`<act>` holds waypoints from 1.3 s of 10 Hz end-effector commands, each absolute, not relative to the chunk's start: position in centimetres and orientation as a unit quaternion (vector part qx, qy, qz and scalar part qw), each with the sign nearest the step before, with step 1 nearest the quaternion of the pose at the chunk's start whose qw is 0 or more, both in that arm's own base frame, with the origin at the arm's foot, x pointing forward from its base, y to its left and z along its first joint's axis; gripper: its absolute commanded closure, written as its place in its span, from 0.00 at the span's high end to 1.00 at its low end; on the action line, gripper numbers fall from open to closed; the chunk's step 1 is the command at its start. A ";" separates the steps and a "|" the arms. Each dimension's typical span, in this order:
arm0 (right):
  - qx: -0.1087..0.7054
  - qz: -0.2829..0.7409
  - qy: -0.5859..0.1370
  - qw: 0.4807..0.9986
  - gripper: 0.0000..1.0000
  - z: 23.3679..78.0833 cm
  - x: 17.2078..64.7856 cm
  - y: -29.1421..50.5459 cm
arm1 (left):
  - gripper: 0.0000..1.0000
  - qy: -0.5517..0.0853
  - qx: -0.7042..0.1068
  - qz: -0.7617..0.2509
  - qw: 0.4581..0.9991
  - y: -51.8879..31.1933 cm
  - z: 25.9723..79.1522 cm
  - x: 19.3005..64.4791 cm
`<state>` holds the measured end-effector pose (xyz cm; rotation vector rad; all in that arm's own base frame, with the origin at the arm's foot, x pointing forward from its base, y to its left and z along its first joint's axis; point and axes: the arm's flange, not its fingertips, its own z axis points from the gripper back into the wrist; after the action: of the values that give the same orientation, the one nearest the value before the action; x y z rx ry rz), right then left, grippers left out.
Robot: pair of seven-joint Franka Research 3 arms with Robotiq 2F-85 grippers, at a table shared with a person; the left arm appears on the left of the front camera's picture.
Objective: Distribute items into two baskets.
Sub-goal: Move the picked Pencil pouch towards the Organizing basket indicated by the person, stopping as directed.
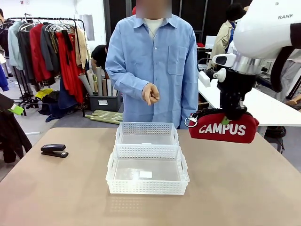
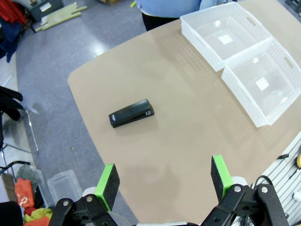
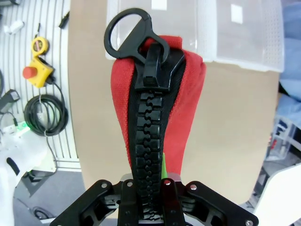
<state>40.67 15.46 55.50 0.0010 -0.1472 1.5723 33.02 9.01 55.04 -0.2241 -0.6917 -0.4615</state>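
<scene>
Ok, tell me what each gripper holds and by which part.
Right gripper: the red CAMPUS pouch, pinched along its zipped top edge and hanging in the air. Left gripper: nothing, jaws open.

Red pouch (image 1: 225,130) with white lettering, black stapler (image 1: 53,150), white lattice baskets (image 1: 147,187) — tan table (image 1: 235,188).

The right hand (image 1: 231,117) grips the red CAMPUS pouch (image 1: 223,129) at 3 o'clock, above the tabletop (image 1: 244,188). In the centre the larger basket (image 1: 147,187) touches the smaller basket (image 1: 146,127) at its 12 o'clock. The black stapler (image 1: 53,150) lies at 9 o'clock.
</scene>
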 end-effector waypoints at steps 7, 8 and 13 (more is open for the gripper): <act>0.034 0.717 -0.099 0.689 0.00 53.5 41.9 22.8 | 1.00 -0.334 -0.107 -0.224 0.909 9.1 55.0 33.0; 0.036 0.721 -0.098 0.685 0.00 53.2 41.7 23.6 | 1.00 -0.334 -0.107 -0.224 0.909 9.1 55.0 33.0; 0.014 0.751 -0.040 0.659 0.00 52.3 39.5 21.4 | 1.00 -0.334 -0.107 -0.224 0.909 9.1 55.0 33.0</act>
<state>40.83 24.18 51.24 0.0732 -0.1156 1.6593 33.02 9.01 55.04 -0.2241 -0.6915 -0.4616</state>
